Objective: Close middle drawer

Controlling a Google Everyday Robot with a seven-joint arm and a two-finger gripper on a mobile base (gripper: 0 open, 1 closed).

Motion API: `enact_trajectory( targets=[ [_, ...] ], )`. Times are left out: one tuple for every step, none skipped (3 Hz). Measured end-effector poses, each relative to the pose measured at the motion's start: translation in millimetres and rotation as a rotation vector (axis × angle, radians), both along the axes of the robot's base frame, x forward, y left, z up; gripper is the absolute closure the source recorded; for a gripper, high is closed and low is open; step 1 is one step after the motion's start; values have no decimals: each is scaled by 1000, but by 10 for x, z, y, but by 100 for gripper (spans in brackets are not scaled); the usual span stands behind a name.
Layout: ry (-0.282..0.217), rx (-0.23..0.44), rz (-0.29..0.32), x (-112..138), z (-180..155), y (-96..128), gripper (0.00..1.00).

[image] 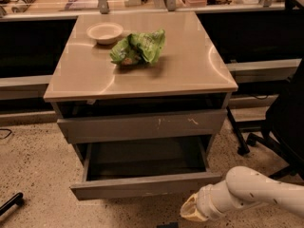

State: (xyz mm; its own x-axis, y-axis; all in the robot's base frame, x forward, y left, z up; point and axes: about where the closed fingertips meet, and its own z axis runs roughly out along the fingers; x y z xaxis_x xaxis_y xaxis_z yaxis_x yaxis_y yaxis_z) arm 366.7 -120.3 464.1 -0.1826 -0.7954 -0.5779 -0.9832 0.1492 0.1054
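Observation:
The middle drawer [142, 185] stands pulled far out of the cabinet, showing its plain flat grey front and dark grey box interior [145, 158]. Above it is the taller grey drawer front with pale scratch marks [142, 125]. My gripper [191, 209] is at the end of the white arm [256, 194], low at the bottom right. It sits just below and in front of the right end of the open drawer's front, a small gap away from it.
The beige cabinet top [180, 65] carries a white bowl [104, 32] and a crumpled green bag [138, 47]. A black office chair [285, 122] stands right of the cabinet. A dark object [10, 204] lies on the speckled floor at the left.

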Motion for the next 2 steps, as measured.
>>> enact_trajectory(
  targets=[
    [-155, 20, 22, 129, -292, -48, 100],
    [-294, 74, 39, 378, -623, -82, 100]
  ],
)
